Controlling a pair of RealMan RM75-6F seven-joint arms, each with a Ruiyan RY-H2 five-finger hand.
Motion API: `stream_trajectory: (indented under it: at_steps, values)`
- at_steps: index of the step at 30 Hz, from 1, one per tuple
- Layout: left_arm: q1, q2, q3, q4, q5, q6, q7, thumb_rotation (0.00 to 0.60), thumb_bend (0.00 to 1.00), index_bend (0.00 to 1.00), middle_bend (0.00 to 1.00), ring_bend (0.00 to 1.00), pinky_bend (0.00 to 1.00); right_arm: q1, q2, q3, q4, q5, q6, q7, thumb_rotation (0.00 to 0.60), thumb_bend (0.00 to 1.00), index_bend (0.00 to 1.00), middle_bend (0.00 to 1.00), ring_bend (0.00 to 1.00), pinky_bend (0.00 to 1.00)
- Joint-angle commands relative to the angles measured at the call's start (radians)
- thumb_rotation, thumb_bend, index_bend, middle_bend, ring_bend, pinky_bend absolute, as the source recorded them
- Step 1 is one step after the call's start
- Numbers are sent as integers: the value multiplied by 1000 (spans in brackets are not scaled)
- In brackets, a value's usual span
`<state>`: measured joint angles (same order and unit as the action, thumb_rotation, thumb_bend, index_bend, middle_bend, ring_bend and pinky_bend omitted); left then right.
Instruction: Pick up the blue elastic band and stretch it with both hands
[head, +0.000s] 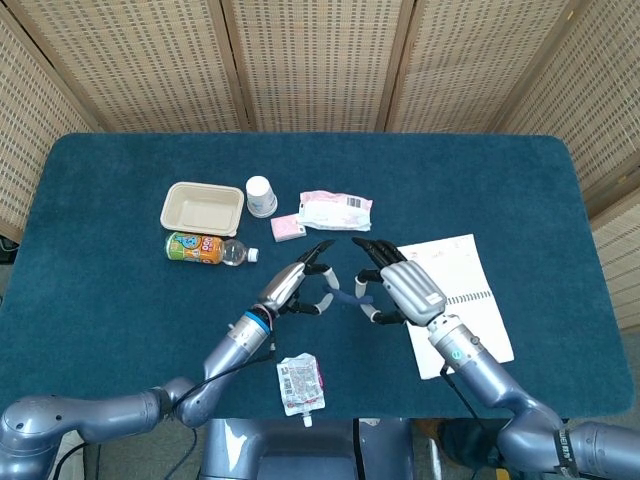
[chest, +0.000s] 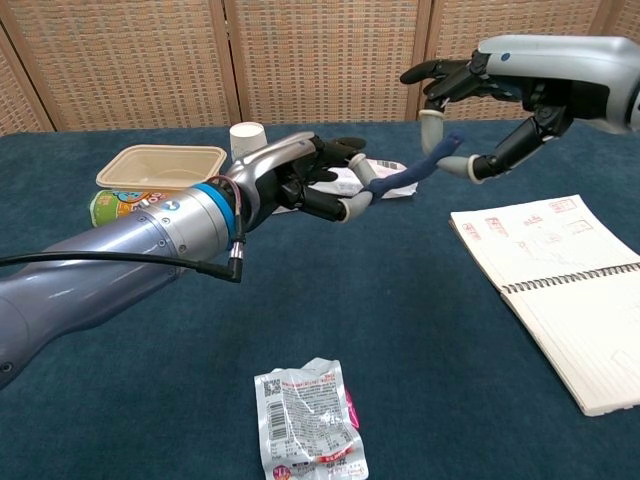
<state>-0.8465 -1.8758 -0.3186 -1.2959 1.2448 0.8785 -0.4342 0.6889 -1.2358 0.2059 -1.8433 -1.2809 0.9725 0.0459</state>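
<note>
Spanning left hand (chest: 318, 186) | right hand (chest: 487, 112) | blue elastic band (chest: 408, 173), ends hidden

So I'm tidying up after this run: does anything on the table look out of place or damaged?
The drink bottle lies on its side beside the beige tray, and a crumpled snack wrapper sits at the near edge. Nothing looks spilled.

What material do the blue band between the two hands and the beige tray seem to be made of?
Blue elastic band: probably matte rubber or fabric elastic; it spans as a thin bending strip between both hands.
Beige tray: likely moulded pulp or plastic; matte, with rounded corners and a thin rim.
</note>
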Motion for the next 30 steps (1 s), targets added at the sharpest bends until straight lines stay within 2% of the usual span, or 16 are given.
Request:
stream_trajectory:
  at_steps: [1,16,19,30]
  values:
    - [6,11,0,3,-2,6,5,600,479,719,0,0,0,-8,6,-8,15,-20,14,-9,600,745,871,1,0,0]
    - [67,162,-11,14,-14,27,-17,600,479,722,0,0,0,-44,38,-24,114,-90,68,32,600,745,878,10,0,0]
    - [110,254,-7,21,-7,51,-29,600,479,722,0,0,0,-67,53,-37,167,-93,84,42,600,746,878,10,0,0]
    - [194,480,7,45,-23,49,-43,600,479,724,0,0,0,-127,82,-58,279,-103,119,156,600,745,878,9,0,0]
